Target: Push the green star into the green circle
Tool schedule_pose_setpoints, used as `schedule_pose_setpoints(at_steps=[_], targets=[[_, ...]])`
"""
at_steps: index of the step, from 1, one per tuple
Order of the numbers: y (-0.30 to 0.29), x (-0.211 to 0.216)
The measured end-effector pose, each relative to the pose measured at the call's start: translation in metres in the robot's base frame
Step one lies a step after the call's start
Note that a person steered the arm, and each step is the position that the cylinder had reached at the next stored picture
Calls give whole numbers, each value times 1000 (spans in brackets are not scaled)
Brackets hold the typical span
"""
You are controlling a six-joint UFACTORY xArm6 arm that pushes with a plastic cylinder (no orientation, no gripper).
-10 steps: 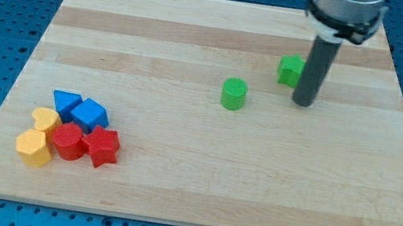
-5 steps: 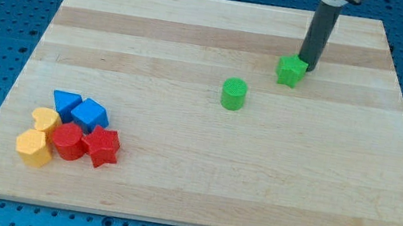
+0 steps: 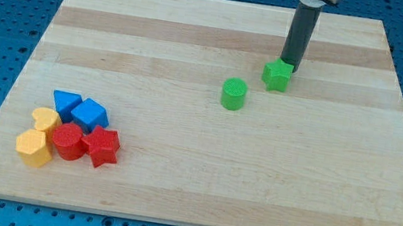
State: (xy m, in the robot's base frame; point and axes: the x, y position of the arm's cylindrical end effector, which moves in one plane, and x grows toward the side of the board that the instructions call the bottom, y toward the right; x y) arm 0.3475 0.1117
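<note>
The green star [image 3: 276,75] lies on the wooden board, right of centre toward the view's top. The green circle [image 3: 234,94] stands a short way to its lower left, with a small gap between them. My tip [image 3: 288,65] touches the star's upper right side, on the side away from the circle. The dark rod rises from there out of the view's top.
A cluster sits at the board's lower left: a blue triangle [image 3: 65,101], a blue block [image 3: 89,115], a yellow heart [image 3: 45,118], a yellow block [image 3: 34,147], a red circle [image 3: 66,142] and a red star [image 3: 103,147]. The board's edge [image 3: 192,225] borders blue pegboard.
My tip moved from the star's lower right up around to its upper right, then pressed left and down. The green star has slid a little toward the green circle.
</note>
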Motion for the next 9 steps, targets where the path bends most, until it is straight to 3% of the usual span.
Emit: schedule_pose_setpoints(at_steps=[9], targets=[[6,37]])
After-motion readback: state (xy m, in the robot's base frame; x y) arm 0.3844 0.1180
